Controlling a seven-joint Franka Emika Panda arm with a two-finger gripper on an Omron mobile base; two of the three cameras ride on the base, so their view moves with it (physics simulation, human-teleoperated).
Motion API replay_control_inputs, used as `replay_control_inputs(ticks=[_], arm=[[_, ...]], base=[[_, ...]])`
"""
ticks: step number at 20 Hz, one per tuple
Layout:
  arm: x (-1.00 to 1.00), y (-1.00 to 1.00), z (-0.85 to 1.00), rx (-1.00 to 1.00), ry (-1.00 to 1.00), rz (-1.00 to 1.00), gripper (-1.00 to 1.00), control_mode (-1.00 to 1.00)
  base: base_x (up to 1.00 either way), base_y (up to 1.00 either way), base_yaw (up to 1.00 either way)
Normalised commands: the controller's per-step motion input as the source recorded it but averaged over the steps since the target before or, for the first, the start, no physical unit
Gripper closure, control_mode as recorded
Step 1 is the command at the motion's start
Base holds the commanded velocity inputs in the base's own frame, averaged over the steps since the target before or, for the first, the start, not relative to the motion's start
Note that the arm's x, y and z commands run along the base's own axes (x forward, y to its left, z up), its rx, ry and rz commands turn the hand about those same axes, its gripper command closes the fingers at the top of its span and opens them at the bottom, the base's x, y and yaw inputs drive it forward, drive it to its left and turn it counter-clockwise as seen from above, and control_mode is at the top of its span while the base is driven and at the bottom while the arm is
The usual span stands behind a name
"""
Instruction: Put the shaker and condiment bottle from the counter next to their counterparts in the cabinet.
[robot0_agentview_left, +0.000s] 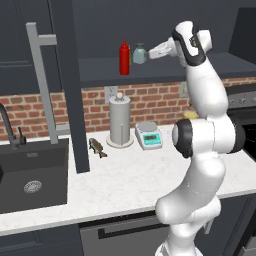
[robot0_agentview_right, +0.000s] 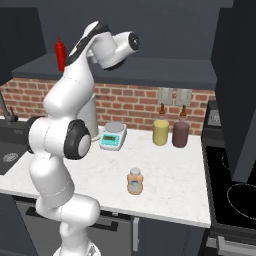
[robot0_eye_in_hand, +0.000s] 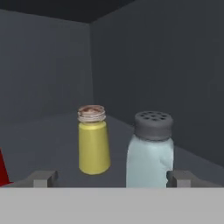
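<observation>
Withdrawing with the gripper (robot0_eye_in_hand: 111, 177) released around the shaker (robot0_eye_in_hand: 150, 148), you risk tipping it into the yellow shaker (robot0_eye_in_hand: 93, 140).

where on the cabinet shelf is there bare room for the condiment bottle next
The cabinet shelf is crowded at its left end: red bottle, shaker with the open gripper around it, and a yellow shaker behind. To the arm's right the shelf runs bare. The condiment bottle stands on the counter.
</observation>
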Motion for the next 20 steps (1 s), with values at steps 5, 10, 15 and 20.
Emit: replay_control_inputs(ticks=[5,10,15,20], arm=[[-0.52,-0.32,0.07,0.04,0.0,-0.21,-1.0,-1.0],[-0.65,-0.29,0.0,0.05,0.0,-0.31,-1.0,-1.0],[-0.68,-0.18,0.07,0.05,0.0,-0.36,-1.0,-1.0],[-0.64,-0.12,0.08,0.02,-0.01,-0.35,-1.0,-1.0]], base=[[0.0,0.0,0.0],[0.0,0.0,0.0],[0.0,0.0,0.0],[0.0,0.0,0.0]])
